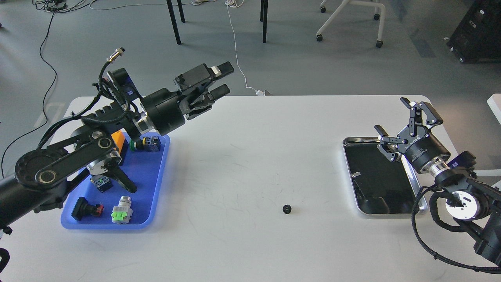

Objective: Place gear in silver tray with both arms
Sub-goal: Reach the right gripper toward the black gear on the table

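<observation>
A small black gear (287, 209) lies alone on the white table, front of centre. The silver tray (381, 178) sits at the right, its dark bottom bare apart from reflections. My left gripper (222, 80) is open and empty, raised high over the table's far left edge, far from the gear. My right gripper (396, 123) is open and empty, hovering over the tray's far right corner, its fingers spread wide.
A blue plastic tray (153, 196) at the left holds an orange box (119, 140), push buttons and a green-and-grey switch (121, 214). A cable connector (116, 55) sticks up from my left arm. Chair and table legs stand on the floor beyond the table.
</observation>
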